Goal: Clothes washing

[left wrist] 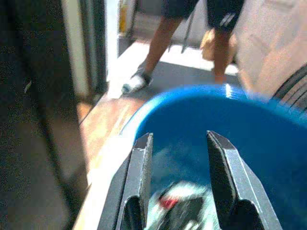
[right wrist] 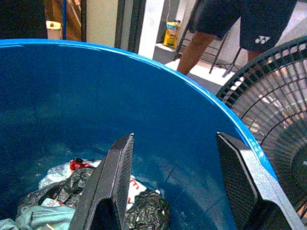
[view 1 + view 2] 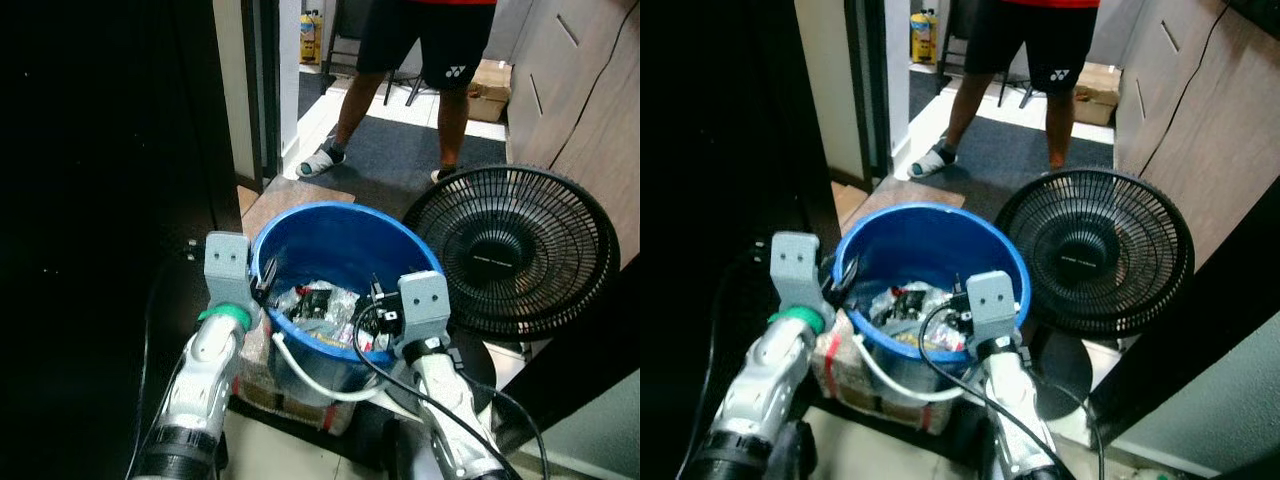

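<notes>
Blurred clothes (image 1: 180, 211) between left claw (image 1: 178, 158) fingers

Black floor fan (image 3: 520, 250) sits on the floor; a person (image 3: 425, 60) in dark shorts stands behind it, yellow bottle (image 3: 311, 38) further back.

Blue tub (image 3: 345, 235); crumpled clothes (image 3: 318, 305) inside

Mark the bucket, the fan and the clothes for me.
bucket (image 3: 340, 235), left eye view, inner far wall.
fan (image 3: 510, 255), left eye view, grille centre.
clothes (image 2: 72, 189), right wrist view, dark bundle at the bottom.
</notes>
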Robot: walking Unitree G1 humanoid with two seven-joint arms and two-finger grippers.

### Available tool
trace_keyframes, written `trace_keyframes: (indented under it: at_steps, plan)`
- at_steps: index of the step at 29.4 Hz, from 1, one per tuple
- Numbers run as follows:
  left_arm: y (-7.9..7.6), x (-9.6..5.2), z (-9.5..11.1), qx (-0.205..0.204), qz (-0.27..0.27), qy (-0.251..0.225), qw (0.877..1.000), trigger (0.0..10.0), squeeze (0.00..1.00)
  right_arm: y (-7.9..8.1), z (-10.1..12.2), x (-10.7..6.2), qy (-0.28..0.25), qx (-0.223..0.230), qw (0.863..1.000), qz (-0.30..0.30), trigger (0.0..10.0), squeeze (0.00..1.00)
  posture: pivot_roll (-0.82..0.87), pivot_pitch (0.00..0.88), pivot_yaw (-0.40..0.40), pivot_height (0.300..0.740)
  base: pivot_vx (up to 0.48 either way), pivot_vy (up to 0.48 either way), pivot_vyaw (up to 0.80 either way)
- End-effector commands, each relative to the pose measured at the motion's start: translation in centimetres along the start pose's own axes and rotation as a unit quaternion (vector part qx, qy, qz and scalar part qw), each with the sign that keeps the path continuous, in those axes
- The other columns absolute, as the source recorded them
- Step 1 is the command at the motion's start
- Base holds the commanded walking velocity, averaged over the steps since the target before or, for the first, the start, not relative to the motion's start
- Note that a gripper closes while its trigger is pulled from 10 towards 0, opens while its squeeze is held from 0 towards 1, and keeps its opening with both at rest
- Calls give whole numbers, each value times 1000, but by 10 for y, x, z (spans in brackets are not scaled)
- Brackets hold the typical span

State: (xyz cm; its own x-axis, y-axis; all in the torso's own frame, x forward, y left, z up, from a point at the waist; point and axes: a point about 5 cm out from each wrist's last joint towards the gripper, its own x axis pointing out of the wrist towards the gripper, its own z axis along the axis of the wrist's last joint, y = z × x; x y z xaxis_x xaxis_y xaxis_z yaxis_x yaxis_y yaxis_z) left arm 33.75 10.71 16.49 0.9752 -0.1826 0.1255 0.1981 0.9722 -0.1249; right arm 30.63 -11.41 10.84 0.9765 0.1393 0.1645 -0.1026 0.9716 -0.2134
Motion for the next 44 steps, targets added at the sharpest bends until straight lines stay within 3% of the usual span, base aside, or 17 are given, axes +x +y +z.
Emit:
trace_keyframes:
  at_steps: [1, 6, 16, 21, 28, 32, 33, 36, 37, 41, 44]
  plan:
    - [-6, 3, 11, -13, -8, -14, 1000, 10000, 0, -1, -8, -4, 17, -17, 1000, 8, 10000, 0, 53, 0, 7, 470, 0, 0, 0]
    - [-11, 7, 28, -24, -18, -38, 999, 10000, 0, -1, -4, -3, 5, -41, 999, 18, 10000, 0, 53, 0, 12, 470, 0, 0, 0]
    - [-15, 5, 30, -3, -31, -35, 999, 10000, 0, -1, 1, 1, -7, -73, 996, 41, 10000, 0, 50, 0, 19, 470, 0, 0, 0]
    - [-22, 0, 45, -25, -44, -45, 998, 10000, 0, 6, -38, -17, 87, -130, 982, 104, 10000, 0, 61, 0, 6, 470, 0, 0, 0]
    - [-24, 0, 50, -31, -46, -50, 997, 10000, 0, 4, -42, -18, 101, -142, 978, 113, 10000, 0, 61, 0, 6, 470, 0, 0, 0]
    - [-25, 4, 59, -42, -45, -58, 996, 10000, 0, 4, -29, -9, 82, -95, 986, 110, 10000, 0, 57, 0, 10, 470, 0, 0, 0]
    - [-25, 6, 58, -40, -44, -55, 997, 10000, 0, 7, -16, -1, 58, -69, 990, 107, 10000, 0, 55, 0, 12, 470, 0, 0, 0]
    - [-25, 6, 56, -38, -44, -51, 997, 10000, 0, 9, -5, 5, 36, -47, 993, 102, 10000, 0, 55, 0, 12, 470, 0, 0, 0]
    - [-25, 6, 52, -35, -44, -45, 997, 10000, 0, 9, 10, 15, 7, -23, 996, 88, 10000, 0, 54, 0, 15, 470, 0, 0, 0]
    - [-26, 4, 50, -35, -45, -38, 998, 10000, 0, 5, 32, 26, -35, 5, 997, 62, 10000, 0, 56, 0, 15, 470, 0, 0, 0]
    - [-26, 2, 49, -36, -45, -35, 998, 10000, 0, 1, 40, 31, -53, 0, 997, 55, 10000, 0, 56, 0, 15, 470, 0, 0, 0]
